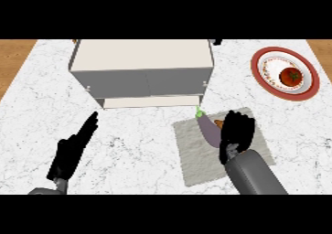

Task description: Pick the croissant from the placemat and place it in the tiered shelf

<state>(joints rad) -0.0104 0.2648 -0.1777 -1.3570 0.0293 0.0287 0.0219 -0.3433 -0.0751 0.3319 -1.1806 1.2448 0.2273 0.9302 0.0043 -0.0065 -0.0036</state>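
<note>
Right hand (237, 131) lowered over the placemat (195, 160), back of hand up, fingers curled downward over a small orange-brown bit, apparently the croissant (219, 122), of which only a sliver peeks out at the hand's upper left edge; cannot tell for sure whether fingers actually close on it, contact hidden under the palm. Grey forearm (254, 176) coming in from lower edge, angled up and left to the wrist. Just beside the hand on its left, a purple eggplant (209, 129) with green stem (199, 111), lying diagonally on the mat, stem end pointing up toward the shelf, body touching or nearly touching the hand's edge. Placemat grey, rectangular, slightly rotated, on the white marble counter (128, 151), mostly covered at right by hand and forearm. Left hand (72, 153) well apart at lower left, resting open, fingers straight and pressed together, pointing up and right, holding nothing. Above the mat, tiered shelf (142, 68) seen from the top: beige top panel, grey front, lower beige tier (151, 102) sticking out at its base, near the eggplant's stem. Upper right of the counter, red-rimmed plate (284, 74) with a white inner plate and a dark red round item (290, 76) on it, well apart from the hand. Wooden surface (9, 64) showing beyond the counter at the left and right edges.
</note>
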